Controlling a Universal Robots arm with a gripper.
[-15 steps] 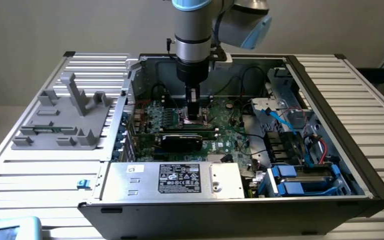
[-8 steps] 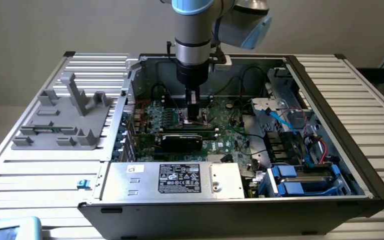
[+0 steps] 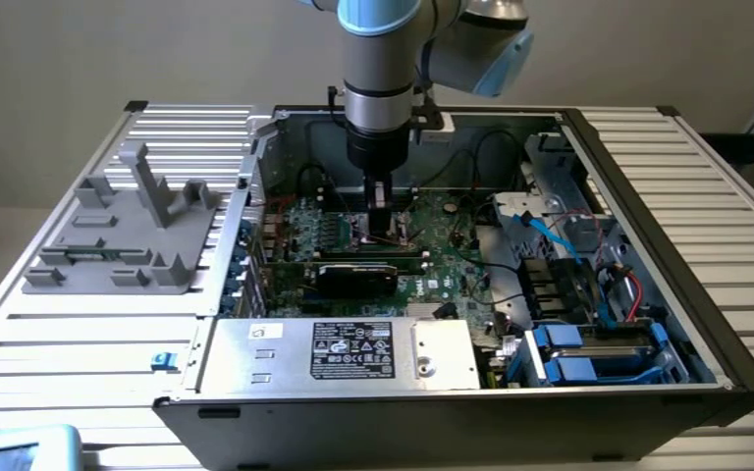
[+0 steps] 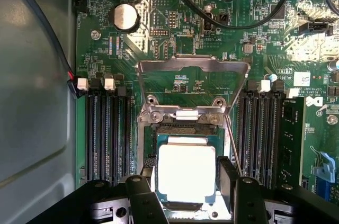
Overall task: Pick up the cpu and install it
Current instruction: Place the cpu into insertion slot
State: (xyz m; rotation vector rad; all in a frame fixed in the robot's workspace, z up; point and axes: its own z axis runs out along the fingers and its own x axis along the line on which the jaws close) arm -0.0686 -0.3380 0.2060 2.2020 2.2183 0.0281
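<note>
The fingers (image 4: 228,177) sit closed against two opposite edges of the cpu (image 4: 186,173), holding it at the open socket (image 4: 180,129) on the motherboard (image 4: 175,33). The socket's metal frame (image 4: 193,64) is swung up, with memory slots (image 4: 106,134) either side.

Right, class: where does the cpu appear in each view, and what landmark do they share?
Exterior view: under the gripper, mid-case; too small to make out.
Wrist view: the cpu lies beside the raised metal frame.
Shared landmark: the green board.
</note>
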